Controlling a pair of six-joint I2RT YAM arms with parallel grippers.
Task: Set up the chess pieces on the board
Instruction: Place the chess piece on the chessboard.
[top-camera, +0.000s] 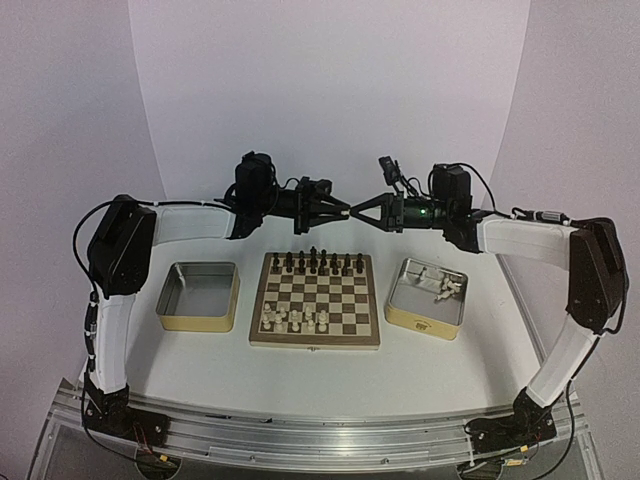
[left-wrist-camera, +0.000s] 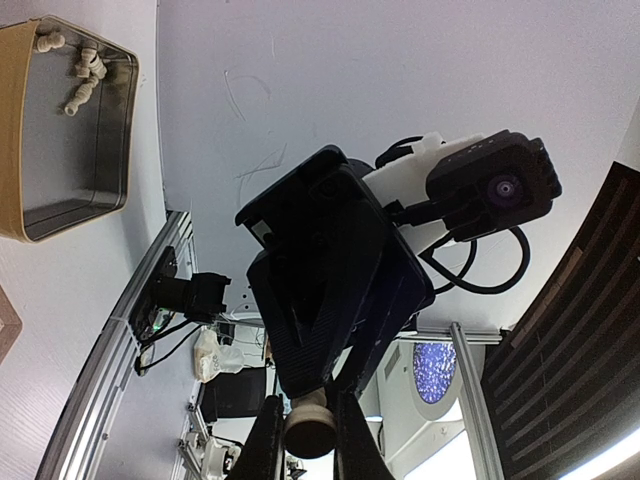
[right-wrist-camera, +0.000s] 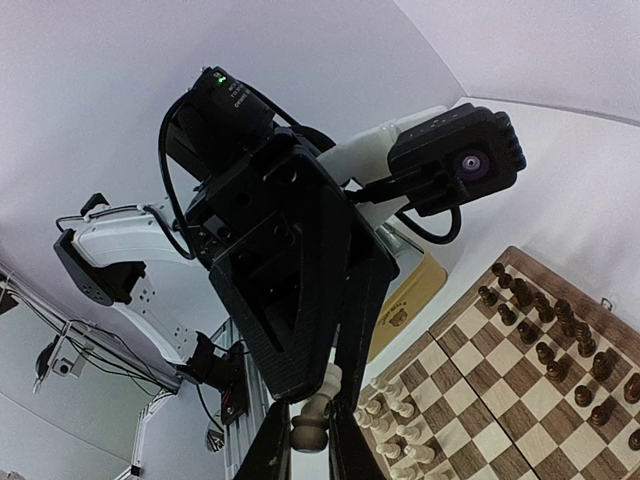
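Note:
My left gripper (top-camera: 342, 210) and right gripper (top-camera: 358, 211) meet tip to tip in the air above the far edge of the board (top-camera: 315, 343). A cream-white chess piece (top-camera: 350, 211) is pinched between them. In the left wrist view my left gripper (left-wrist-camera: 308, 445) is closed on the piece (left-wrist-camera: 310, 428). In the right wrist view my right gripper (right-wrist-camera: 310, 450) is closed on the same piece (right-wrist-camera: 312, 422). Several cream pieces (top-camera: 297, 319) stand on the board's near left squares. More cream pieces (top-camera: 448, 288) lie in the right tin (top-camera: 423, 322).
A row of dark pieces (top-camera: 317, 262) stands along the board's far edge. An empty tin (top-camera: 199, 318) sits left of the board. The right tin also shows in the left wrist view (left-wrist-camera: 20, 150). The board shows below in the right wrist view (right-wrist-camera: 520, 390).

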